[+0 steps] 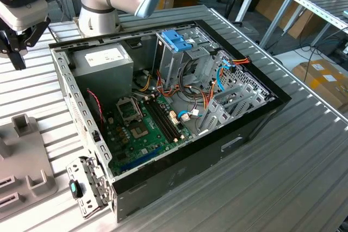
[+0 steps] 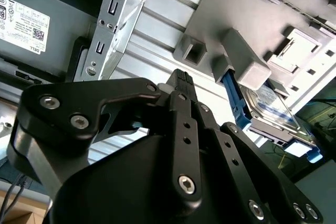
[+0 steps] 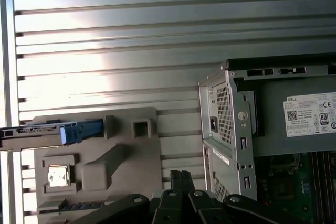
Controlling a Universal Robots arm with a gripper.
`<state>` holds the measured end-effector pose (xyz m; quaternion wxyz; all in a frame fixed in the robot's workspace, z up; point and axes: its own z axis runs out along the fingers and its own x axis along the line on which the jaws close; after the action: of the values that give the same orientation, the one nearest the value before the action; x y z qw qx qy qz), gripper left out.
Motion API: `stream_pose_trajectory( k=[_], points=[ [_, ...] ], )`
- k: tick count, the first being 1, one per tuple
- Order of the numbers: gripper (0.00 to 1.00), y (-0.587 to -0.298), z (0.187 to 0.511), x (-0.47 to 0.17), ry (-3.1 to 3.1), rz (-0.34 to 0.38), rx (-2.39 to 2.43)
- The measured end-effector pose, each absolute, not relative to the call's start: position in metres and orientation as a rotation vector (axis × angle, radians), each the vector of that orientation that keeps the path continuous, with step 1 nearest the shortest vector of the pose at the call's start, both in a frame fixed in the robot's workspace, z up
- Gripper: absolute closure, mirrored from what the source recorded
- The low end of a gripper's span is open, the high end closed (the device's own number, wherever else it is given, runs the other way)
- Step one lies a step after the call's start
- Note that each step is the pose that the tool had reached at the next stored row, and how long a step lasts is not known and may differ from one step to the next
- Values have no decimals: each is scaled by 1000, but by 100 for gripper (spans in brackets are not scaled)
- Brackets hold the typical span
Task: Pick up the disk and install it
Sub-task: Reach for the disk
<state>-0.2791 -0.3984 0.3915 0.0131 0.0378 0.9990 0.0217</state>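
Note:
The disk [image 3: 37, 130] stands on edge in a slot of a grey fixture block [image 3: 136, 153] in the first wrist view, with its light-blue carrier rail [image 3: 81, 131] facing the block's middle. In the second wrist view the disk [image 2: 275, 106] shows its silver face and white label behind the blue rail [image 2: 233, 98]. My gripper [image 2: 181, 77] hangs above the ribbed table between the fixture and the computer case, well apart from the disk. Its black fingers are shut with nothing in them. In the exterior view the gripper [image 1: 15, 52] is at the far left, above the table.
The open computer case [image 1: 255, 120] lies on its side mid-table, with motherboard, cables and power supply [image 1: 103, 61] exposed. A tall metal drive cage with a blue latch [image 1: 176, 41] stands inside. The grey fixture [image 1: 24, 158] sits at the exterior view's lower left. The arm's base [image 1: 98, 9] is behind the case.

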Motion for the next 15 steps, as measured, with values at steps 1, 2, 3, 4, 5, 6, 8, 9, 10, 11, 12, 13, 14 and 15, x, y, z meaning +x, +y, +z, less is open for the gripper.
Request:
stream_pose_trajectory(
  k=[1, 2, 3, 4, 5, 6, 8, 9, 10, 11, 12, 13, 14, 15],
  points=[
    [89, -398, 391, -281, 3112, 68, 118],
    [89, -398, 391, -285, 3112, 68, 118],
    [89, -397, 391, -287, 3112, 68, 118],
    [89, -397, 391, -290, 3112, 68, 118],
    [89, -397, 391, -292, 3113, 68, 118],
    [89, -397, 391, -295, 3113, 68, 118],
    [89, -396, 391, -300, 3112, 68, 118],
    [89, -395, 391, -302, 3112, 68, 118],
    [89, -395, 390, -304, 3112, 68, 118],
    [89, -395, 390, -307, 3112, 68, 118],
    [89, -395, 390, -309, 3112, 68, 118],
    [89, -395, 390, -312, 3112, 68, 118],
    [89, -395, 390, -314, 3112, 68, 118],
    [89, -395, 390, -316, 3112, 68, 118]
  ],
)
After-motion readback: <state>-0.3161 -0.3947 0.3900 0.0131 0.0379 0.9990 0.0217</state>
